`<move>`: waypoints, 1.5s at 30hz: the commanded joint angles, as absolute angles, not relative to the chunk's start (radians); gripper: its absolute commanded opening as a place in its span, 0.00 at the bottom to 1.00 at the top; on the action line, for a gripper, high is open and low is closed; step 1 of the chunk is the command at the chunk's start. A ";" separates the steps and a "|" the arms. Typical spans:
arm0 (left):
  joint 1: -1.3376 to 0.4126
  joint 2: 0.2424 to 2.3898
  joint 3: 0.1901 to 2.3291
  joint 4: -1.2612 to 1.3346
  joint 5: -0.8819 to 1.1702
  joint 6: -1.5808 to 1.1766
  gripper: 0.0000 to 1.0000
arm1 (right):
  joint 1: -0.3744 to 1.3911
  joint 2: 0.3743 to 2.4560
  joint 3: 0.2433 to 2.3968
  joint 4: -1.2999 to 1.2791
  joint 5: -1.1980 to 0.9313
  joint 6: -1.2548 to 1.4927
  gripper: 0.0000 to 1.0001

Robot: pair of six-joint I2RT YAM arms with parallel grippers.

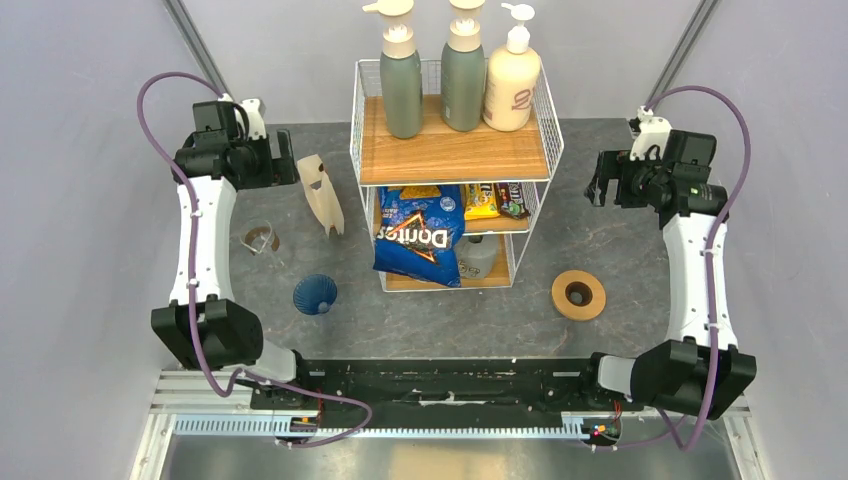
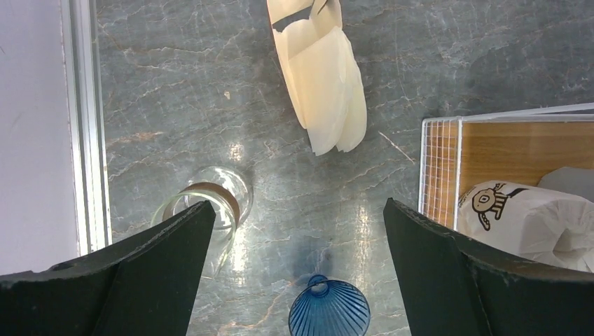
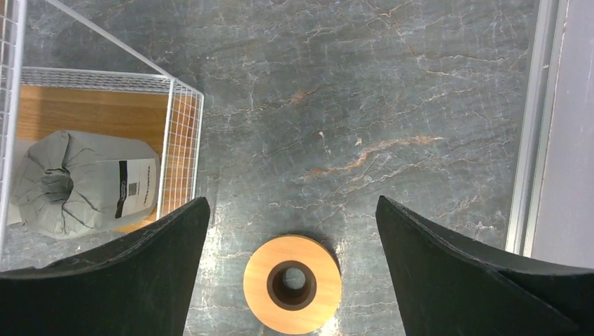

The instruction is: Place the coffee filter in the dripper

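Note:
The dripper [image 1: 315, 294], a small dark blue ribbed cone, stands on the grey table left of the wire rack; it also shows at the bottom of the left wrist view [image 2: 329, 309]. A tan wedge-shaped piece [image 1: 321, 195] with pale flat paper leaves, the coffee filters, sticking out [image 2: 329, 91] lies behind the dripper. My left gripper [image 1: 284, 168] [image 2: 299, 206] is open and empty, high above the table beside that wedge. My right gripper [image 1: 603, 180] [image 3: 292, 201] is open and empty, far to the right.
A clear glass vessel [image 1: 262, 238] [image 2: 210, 206] with a brown band stands left of the dripper. A tan ring with a dark hole [image 1: 579, 294] [image 3: 293, 283] lies at the right. The white wire rack [image 1: 455, 150] in the middle holds bottles, a Doritos bag [image 1: 420, 235] and snacks.

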State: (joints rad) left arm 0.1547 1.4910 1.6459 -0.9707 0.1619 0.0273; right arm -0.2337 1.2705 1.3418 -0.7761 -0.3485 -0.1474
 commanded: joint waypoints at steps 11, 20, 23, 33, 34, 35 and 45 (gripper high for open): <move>0.152 1.050 1.439 -1.124 0.544 0.120 0.99 | -0.235 0.958 1.385 -1.184 -0.612 -0.163 0.97; 0.152 0.808 1.361 -1.291 0.884 0.062 0.93 | -0.235 0.825 1.421 -1.370 -0.741 -0.080 0.97; 0.151 0.778 1.323 -1.312 0.964 -0.052 0.93 | -0.236 0.802 1.416 -1.391 -0.807 -0.014 0.97; 0.157 0.767 1.059 -1.059 1.196 -0.581 0.77 | -0.236 0.864 1.174 -1.370 -1.115 0.355 0.87; 0.158 0.764 1.048 -1.017 1.190 -0.633 0.77 | -0.235 0.864 1.152 -1.346 -1.120 0.380 0.87; 0.158 0.769 1.046 -1.010 1.177 -0.648 0.78 | -0.234 0.856 1.130 -1.302 -1.120 0.423 0.86; 0.158 0.824 0.886 -0.706 1.116 -0.834 0.84 | -0.231 0.861 0.956 -0.950 -1.087 0.705 0.82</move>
